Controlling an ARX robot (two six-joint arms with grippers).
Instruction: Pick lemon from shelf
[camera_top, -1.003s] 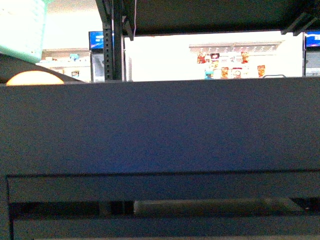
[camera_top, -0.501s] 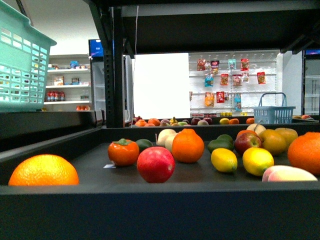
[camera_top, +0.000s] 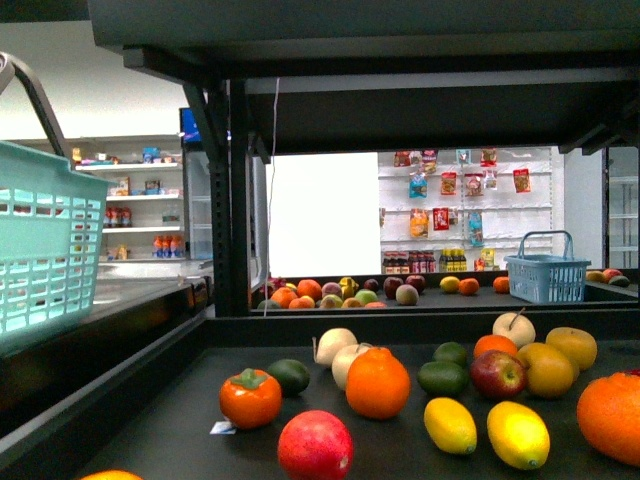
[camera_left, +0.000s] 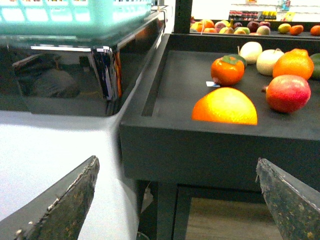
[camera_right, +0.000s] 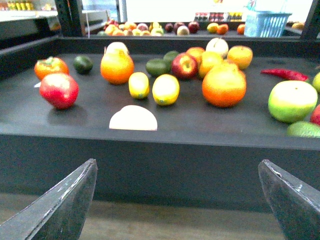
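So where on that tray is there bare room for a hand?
Bare shelf floor lies left of the persimmon, up to the wall. Another free strip runs along the front lip, between pale fruit and green apple. Crowded around the lemon, its yellow neighbour and the orange.

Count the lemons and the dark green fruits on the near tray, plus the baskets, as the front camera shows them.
Lemons: 2
Dark green fruits: 3
Baskets: 2
Total: 7
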